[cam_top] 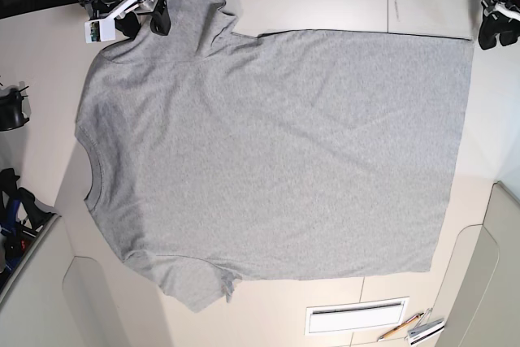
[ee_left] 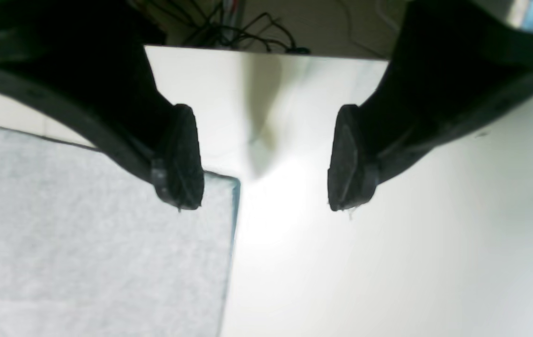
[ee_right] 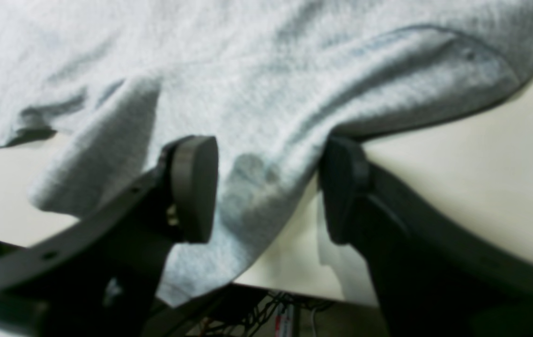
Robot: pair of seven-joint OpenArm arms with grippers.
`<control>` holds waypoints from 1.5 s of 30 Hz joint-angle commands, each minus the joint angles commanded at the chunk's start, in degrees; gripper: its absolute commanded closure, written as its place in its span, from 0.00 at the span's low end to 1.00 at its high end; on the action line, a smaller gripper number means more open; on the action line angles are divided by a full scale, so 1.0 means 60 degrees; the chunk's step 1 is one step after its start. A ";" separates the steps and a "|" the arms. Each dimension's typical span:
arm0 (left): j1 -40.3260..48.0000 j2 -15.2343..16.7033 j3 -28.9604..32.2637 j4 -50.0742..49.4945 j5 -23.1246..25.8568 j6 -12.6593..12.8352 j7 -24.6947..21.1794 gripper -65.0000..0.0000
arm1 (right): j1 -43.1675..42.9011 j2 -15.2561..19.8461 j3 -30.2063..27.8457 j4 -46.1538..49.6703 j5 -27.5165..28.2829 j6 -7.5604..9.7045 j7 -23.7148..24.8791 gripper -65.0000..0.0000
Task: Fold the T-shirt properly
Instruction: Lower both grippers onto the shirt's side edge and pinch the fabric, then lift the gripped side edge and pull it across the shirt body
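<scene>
Now the large heather-grey short-sleeved cotton T-shirt [cam_top: 268,152] lies spread flat on the pale cream table [cam_top: 341,6], plain side up, with its ribbed crew neck [cam_top: 91,172] at the left in the base view and the straight bottom hem at the right.

Seen from its wrist camera, the black right gripper [ee_right: 266,187] is wide open at the sleeve [ee_right: 257,154] near the table edge. A fold of grey cloth hangs between the two dark oval pads [ee_right: 194,187], but they are not pressed on it; one pad lies over the fabric, the other sits above the cloth's border. Behind the fingers the fabric is wrinkled.

At the other end, the black left gripper [ee_left: 266,159] is also wide open and holds nothing. Bare table shows between its fingertips [ee_left: 182,159]. The hem corner [ee_left: 229,185] of the shirt lies just beside one fingertip, on its inner side and a little beyond it. Dark cables [ee_left: 247,32] hang past the far table edge.
</scene>
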 joint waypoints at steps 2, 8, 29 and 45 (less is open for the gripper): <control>-0.0131 0.0004 0.0306 -0.0047 0.0109 0.0080 0.0004 0.30 | 0.0000 0.0000 0.0000 0.0000 0.0000 0.0000 0.0000 0.46; -0.0776 0.0004 0.0590 -0.0860 0.0171 0.0386 0.0026 0.30 | -0.0004 0.0000 0.0000 0.0000 -0.0011 0.0000 -0.0007 0.46; -0.0750 0.0084 0.1453 -0.1166 -0.0386 -0.0239 0.1020 0.31 | 0.0022 -0.0109 0.0000 0.0004 -0.0244 -0.0007 0.0291 0.46; -0.0754 0.0084 0.1457 -0.1162 -0.0310 -0.0239 0.1115 0.37 | 0.0047 -0.0266 -0.0004 0.0000 -0.0029 0.0561 0.0390 0.57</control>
